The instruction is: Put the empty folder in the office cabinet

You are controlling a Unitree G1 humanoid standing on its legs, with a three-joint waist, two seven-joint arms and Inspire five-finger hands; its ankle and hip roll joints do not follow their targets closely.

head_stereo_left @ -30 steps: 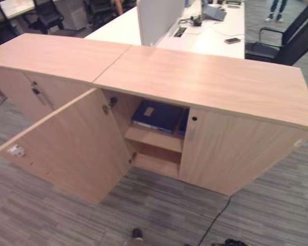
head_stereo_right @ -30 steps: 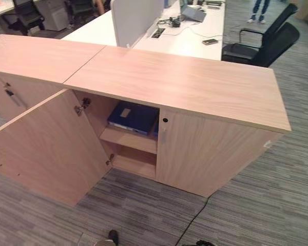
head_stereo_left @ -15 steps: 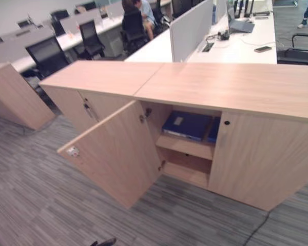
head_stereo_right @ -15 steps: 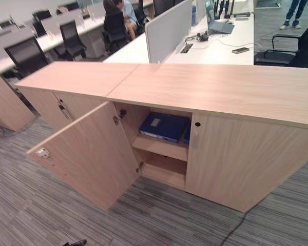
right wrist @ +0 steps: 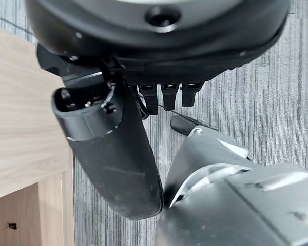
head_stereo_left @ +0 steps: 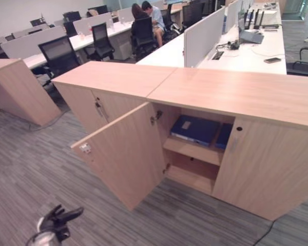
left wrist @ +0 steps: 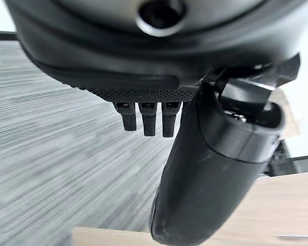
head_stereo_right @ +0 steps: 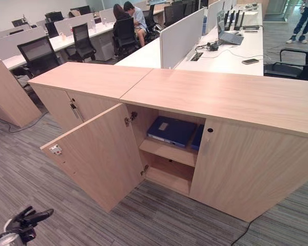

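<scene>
A blue folder (head_stereo_left: 195, 129) with a white label lies flat on the upper shelf of the light wood office cabinet (head_stereo_left: 236, 92). A second blue folder (head_stereo_left: 224, 136) lies beside it, partly behind the closed right door. The cabinet's left door (head_stereo_left: 128, 154) stands swung wide open. My left hand (head_stereo_left: 59, 218) hangs low at the lower left, far from the cabinet, open with its fingers spread and holding nothing. In its wrist view my right hand (right wrist: 113, 154) is open and holds nothing, with carpet and a wood panel (right wrist: 20, 128) past it.
A second cabinet (head_stereo_left: 108, 79) with closed doors adjoins on the left, and another wooden unit (head_stereo_left: 15, 89) stands further left. Behind are white desks (head_stereo_left: 246, 48) with a partition, a laptop and a phone, black chairs (head_stereo_left: 56, 54) and seated people (head_stereo_right: 136, 18). Grey carpet lies in front.
The camera has swung, so the cabinet sits further right and more of the office shows. My left hand has come into view at the lower left. The folder has not moved.
</scene>
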